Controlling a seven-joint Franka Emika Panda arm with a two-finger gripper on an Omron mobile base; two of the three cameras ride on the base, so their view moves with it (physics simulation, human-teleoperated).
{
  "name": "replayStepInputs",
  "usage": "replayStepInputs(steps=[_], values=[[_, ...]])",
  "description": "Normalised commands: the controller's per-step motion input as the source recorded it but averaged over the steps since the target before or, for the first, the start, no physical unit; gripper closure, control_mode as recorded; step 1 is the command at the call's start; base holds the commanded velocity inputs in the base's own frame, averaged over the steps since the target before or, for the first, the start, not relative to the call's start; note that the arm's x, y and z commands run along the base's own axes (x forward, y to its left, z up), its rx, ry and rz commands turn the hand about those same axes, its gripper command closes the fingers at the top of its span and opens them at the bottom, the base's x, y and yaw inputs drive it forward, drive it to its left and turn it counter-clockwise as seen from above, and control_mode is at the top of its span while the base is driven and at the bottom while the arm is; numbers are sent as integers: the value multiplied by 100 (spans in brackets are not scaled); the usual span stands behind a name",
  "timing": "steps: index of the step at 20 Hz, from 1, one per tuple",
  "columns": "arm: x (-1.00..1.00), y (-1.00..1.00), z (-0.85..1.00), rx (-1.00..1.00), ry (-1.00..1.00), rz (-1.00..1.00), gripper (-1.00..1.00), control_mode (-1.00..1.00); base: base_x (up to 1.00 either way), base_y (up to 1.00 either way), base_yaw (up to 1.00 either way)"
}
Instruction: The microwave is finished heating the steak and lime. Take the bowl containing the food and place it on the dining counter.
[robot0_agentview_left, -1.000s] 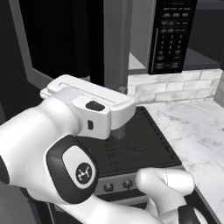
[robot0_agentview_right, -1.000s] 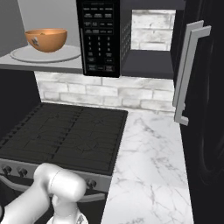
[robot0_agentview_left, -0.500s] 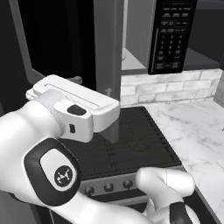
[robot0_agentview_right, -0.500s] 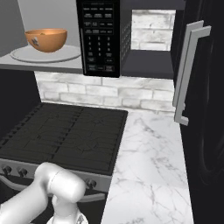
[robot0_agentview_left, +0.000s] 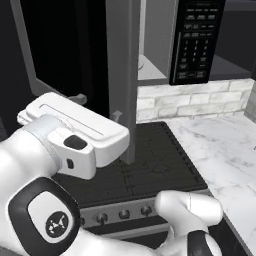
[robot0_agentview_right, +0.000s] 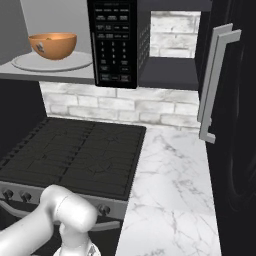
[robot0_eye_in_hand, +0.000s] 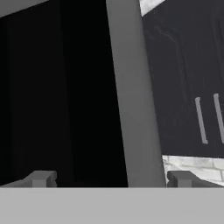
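Over the stove (robot0_agentview_left: 150, 160), from the left base view, the white arm is seen hunched low with its gripper (robot0_agentview_left: 97, 107) pushed up against the swung-open microwave door (robot0_agentview_left: 122, 75); the grey door edge stands right in front of the hand. The microwave (robot0_agentview_left: 195, 42) keypad panel is seen at upper right, with a sliver of the turntable plate (robot0_agentview_left: 145, 67) behind the door.

From the right base view, the bowl (robot0_agentview_right: 52, 45) is seen sitting on the plate (robot0_agentview_right: 50, 62) inside the open cavity, just left of the keypad. What's in it can't really be made out from here. The marble counter (robot0_agentview_right: 170, 190) beside the stove is also seen.

From the hand view, the two finger tips (robot0_eye_in_hand: 41, 178) are seen set wide apart, so the claw is spread and nothing is held. The door frame runs up between them.

Risk-wise: the door sits between hand and bowl, so a straight reach would probably get the wrist knocked on that edge, or the bowl tipped off the plate.
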Motion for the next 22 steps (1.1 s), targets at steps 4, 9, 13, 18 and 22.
replayStepInputs(steps=[4,9,13,18,22], values=[[-99,0,0,0,-6,3,-100,-100,0,0,0],[-58,-44,17,14,-6,13,-100,-100,0,0,0],[-4,-100,37,37,0,27,-100,-100,0,0,0],[0,-99,41,34,0,33,-100,-100,0,0,0],[-2,-94,21,32,1,40,-100,-100,0,0,0]])
